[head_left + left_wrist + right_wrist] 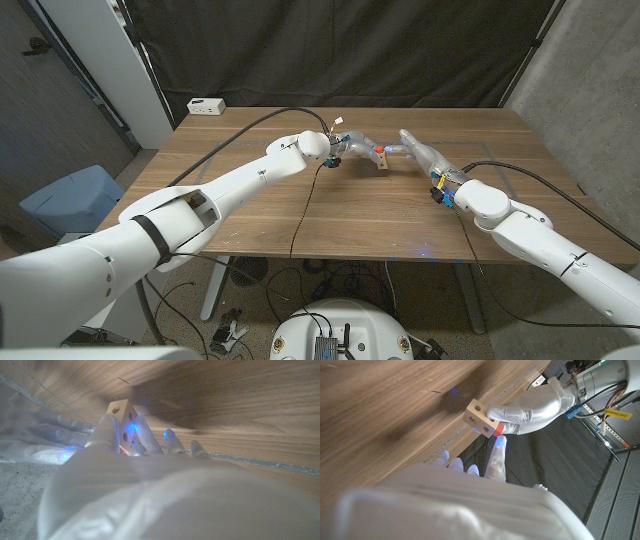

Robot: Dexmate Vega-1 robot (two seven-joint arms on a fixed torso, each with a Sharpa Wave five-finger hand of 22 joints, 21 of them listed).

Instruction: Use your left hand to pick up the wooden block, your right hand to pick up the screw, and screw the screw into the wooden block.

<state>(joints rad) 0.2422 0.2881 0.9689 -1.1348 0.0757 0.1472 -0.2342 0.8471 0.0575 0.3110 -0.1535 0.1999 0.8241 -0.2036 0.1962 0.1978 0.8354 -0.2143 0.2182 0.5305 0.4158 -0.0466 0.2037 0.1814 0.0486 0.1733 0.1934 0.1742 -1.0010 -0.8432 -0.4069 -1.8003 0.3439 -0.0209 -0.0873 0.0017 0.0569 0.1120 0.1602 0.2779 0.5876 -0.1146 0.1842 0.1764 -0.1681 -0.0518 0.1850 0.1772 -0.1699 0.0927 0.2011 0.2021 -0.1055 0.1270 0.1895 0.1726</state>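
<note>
head view: one wooden block (382,158) in left hand (358,146), right hand (418,151) apparently empty, fingers extended.

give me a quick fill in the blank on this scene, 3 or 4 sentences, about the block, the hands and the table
1. The wooden block is held by the ____ robot hand.
2. The faces of the block have round ____ in them.
3. The table top is made of ____.
4. The white power strip lies near the table's far ____ corner in the head view.

Missing words: left; holes; wood; left
</note>
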